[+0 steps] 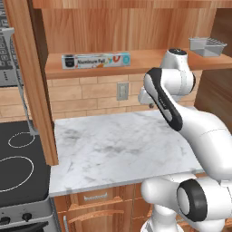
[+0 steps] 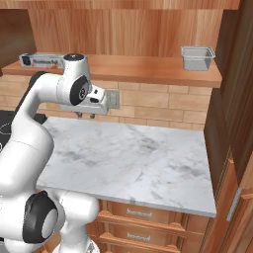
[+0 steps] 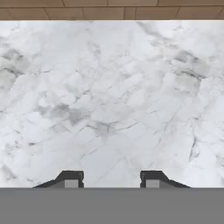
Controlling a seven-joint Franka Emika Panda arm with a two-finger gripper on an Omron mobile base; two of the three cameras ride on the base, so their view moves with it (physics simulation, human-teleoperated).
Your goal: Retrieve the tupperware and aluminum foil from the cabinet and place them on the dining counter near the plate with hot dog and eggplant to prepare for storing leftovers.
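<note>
Hand view shows the pincer (image 3: 112, 179) with its two tips apart and nothing between them, pointing down at the marble counter (image 3: 109, 96). Above it, on the cabinet (image 1: 27, 68) shelf, the aluminum foil (image 1: 95, 60) lies to the left. The tupperware (image 2: 197, 57) sits well apart on the right end. Nothing is picked up yet. Both things have to be grabbed and carried to the dining counter.

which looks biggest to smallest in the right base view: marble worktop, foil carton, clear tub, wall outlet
1. White-grey marble worktop
2. Long white aluminum foil carton, partly hidden by the arm
3. Clear greyish plastic tub
4. Small grey wall outlet

The tub looks clearly bigger than the outlet.
</note>
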